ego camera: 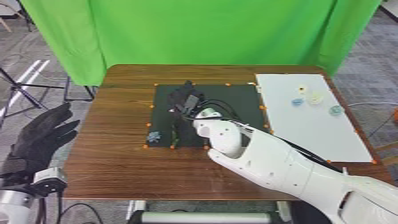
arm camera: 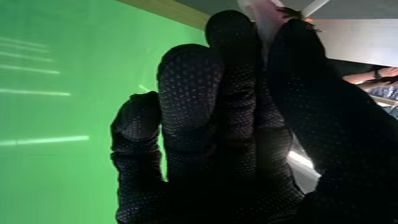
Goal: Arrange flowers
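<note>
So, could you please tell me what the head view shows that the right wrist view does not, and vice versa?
Head view: the left hand, the black mat, a small blue bunch on it, and the white sheet with small pale items.
Right wrist view: a brown tuft by the right hand, unclear what.
Both: the right hand and the green curtain.

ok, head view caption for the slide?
Right hand over the black mat, blue flower in its near-left corner; left hand beside the table.

Apparently matt green cloth backdrop [ego camera: 213, 40].
</note>
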You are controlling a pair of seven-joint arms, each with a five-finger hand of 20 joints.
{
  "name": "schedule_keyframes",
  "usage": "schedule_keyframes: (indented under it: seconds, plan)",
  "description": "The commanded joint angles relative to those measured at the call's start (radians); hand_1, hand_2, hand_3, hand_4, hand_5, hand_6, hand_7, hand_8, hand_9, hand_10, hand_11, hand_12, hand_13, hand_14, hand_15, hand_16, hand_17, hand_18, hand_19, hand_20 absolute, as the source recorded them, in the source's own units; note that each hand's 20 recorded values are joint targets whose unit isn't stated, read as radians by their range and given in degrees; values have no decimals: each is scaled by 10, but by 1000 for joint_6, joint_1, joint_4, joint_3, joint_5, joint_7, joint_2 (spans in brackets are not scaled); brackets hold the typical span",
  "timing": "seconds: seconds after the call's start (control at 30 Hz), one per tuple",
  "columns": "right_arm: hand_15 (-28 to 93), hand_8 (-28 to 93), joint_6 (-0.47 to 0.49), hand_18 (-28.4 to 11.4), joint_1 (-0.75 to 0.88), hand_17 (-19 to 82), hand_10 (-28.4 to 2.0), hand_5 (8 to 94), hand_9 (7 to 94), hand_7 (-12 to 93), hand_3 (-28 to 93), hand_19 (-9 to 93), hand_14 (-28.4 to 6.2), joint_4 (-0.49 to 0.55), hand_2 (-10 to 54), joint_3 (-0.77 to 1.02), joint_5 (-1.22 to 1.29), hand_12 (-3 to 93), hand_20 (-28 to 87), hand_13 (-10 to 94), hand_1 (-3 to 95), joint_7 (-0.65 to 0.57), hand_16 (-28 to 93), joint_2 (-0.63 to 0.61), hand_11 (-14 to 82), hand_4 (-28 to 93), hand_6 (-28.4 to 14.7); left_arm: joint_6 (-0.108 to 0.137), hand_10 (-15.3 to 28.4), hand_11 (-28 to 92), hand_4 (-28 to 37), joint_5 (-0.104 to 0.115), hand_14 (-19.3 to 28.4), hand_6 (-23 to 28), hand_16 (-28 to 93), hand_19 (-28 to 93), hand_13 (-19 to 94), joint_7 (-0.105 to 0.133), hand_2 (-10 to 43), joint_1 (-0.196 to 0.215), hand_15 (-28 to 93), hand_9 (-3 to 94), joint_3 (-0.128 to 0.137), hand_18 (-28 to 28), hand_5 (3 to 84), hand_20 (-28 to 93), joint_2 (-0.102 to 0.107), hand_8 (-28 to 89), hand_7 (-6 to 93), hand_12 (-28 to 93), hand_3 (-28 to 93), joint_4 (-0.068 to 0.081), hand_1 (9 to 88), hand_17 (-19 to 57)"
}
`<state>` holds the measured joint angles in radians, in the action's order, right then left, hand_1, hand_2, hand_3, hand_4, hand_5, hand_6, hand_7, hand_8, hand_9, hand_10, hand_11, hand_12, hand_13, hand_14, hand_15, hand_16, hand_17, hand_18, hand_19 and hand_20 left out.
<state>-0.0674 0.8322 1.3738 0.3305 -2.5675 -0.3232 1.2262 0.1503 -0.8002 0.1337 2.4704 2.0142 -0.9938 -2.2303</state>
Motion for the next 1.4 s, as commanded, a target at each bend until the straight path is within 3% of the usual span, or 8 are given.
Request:
schedule_keyframes:
  seconds: [0.03, 0.73, 1.13, 1.4]
  plan:
    - [605, -32, 47, -187, 5, 280, -54, 645, 811, 468, 787, 814, -34, 5, -95, 15, -26, 454, 522, 731, 441, 9, 287, 4, 170, -283, 30, 2, 103, 225, -259, 0, 133, 16, 18, 426, 202, -9, -16, 9, 307, 223, 3, 194, 274, 94, -10, -126, 245, 169, 716, -1, 274, -86]
    - [621, -42, 80, -189, 8, 254, -57, 602, 766, 481, 790, 797, -28, 2, -95, 22, -39, 437, 529, 695, 426, 11, 294, 7, 181, -283, 31, 0, 103, 226, -259, 0, 134, 17, 18, 426, 202, -9, -15, 4, 306, 224, -2, 194, 276, 95, -8, -126, 244, 168, 716, 4, 274, -86]
    - [639, -36, 136, -191, 19, 235, -70, 566, 685, 437, 824, 785, -36, 11, -95, 52, -46, 343, 540, 665, 367, 21, 271, 13, 285, -283, 30, 0, 103, 227, -259, -1, 134, 18, 18, 426, 202, -11, -15, 8, 305, 224, 2, 194, 275, 95, -11, -124, 242, 168, 717, 2, 274, -86]
    - [650, -152, 153, -193, 40, 229, -77, 558, 664, 401, 862, 784, -40, 78, -95, 101, -36, 284, 546, 652, 330, 21, 266, 7, 332, -283, 29, 1, 102, 226, -258, 0, 134, 17, 18, 426, 202, -7, -15, 13, 308, 223, 6, 194, 275, 95, -15, -125, 243, 169, 717, -1, 274, -86]
